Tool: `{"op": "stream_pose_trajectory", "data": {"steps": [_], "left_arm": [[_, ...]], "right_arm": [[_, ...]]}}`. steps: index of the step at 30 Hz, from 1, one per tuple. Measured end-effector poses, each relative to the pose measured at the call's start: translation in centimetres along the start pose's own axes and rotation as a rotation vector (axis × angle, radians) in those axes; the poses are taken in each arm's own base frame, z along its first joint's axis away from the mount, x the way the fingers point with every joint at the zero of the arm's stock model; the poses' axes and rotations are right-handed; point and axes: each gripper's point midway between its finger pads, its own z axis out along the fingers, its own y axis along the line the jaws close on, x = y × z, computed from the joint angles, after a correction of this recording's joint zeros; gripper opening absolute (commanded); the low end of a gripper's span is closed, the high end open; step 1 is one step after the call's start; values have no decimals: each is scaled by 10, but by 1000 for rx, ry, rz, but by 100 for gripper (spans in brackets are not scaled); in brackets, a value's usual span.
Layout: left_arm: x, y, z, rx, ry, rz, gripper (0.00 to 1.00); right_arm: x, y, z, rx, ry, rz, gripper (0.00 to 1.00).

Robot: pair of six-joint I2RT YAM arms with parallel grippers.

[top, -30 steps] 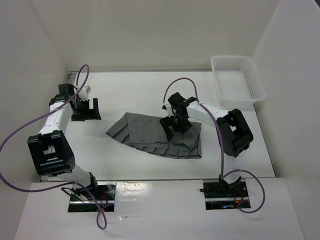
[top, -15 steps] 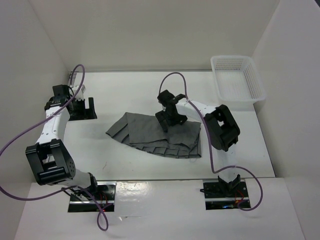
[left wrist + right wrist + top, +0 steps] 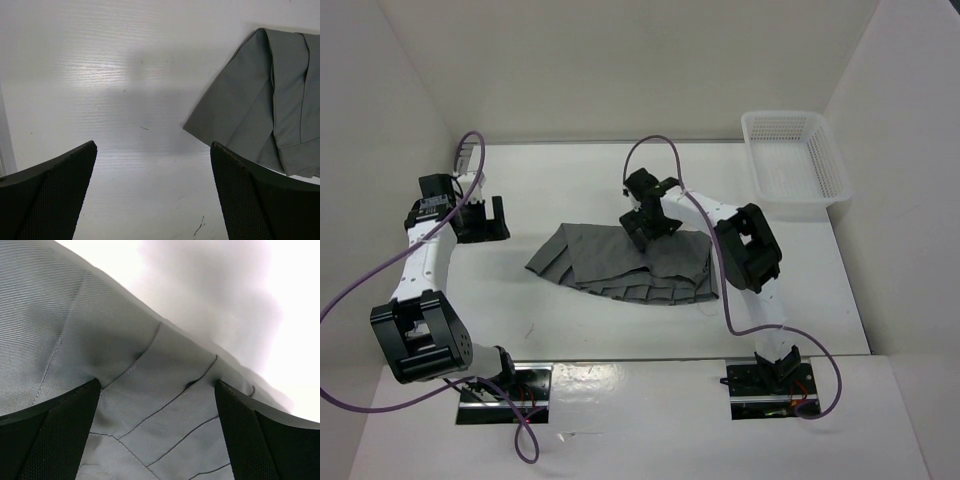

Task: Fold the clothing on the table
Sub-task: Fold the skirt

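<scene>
Black-fingered, the right gripper (image 3: 645, 225) is held wide open directly over the far edge of the clothing (image 3: 620, 265), and nothing is clamped in it. In the right wrist view this gripper (image 3: 156, 385) is seen very close above the grey fabric (image 3: 75, 315), with stitched seams and overlapping layers lying between its spread fingers. Whether the fingers actually touch the cloth cannot be told. Beyond the fabric's edge a blurred strip of the white bench (image 3: 280, 340) is shown. The left gripper (image 3: 485, 218) is likewise fully spread and empty. It is placed near the left edge of the bench (image 3: 570, 320), well apart from the skirt. In the left wrist view it (image 3: 152, 145) is seen over the bare bench (image 3: 100, 75), with a folded corner of the clothing (image 3: 260, 110) lying ahead and to the right, untouched. The dark grey pleated skirt is laid about the middle of the bench, with layers overlapped, one corner pointed toward the left edge and pleats visible along its near side. A white mesh basket (image 3: 795, 150) is set at the far right corner of the bench, apart from the clothing.
</scene>
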Motion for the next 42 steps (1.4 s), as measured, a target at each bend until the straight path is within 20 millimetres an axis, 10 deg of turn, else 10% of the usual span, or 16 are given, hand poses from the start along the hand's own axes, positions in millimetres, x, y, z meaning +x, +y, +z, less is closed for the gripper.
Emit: {"op": "stream_pose_trajectory", "data": {"steps": [13, 26, 37, 42], "left_arm": [[-1, 0, 0, 12, -6, -5, 100], [0, -7, 2, 56, -3, -6, 100], [-2, -32, 28, 240, 47, 38, 100], [-30, -55, 60, 329, 46, 116, 99]], "right_arm": [[-37, -10, 16, -133, 3, -387, 99], [-131, -53, 25, -98, -190, -528, 99], [-112, 42, -43, -434, -230, -614, 99], [-94, 28, -112, -507, -285, -534, 99]]}}
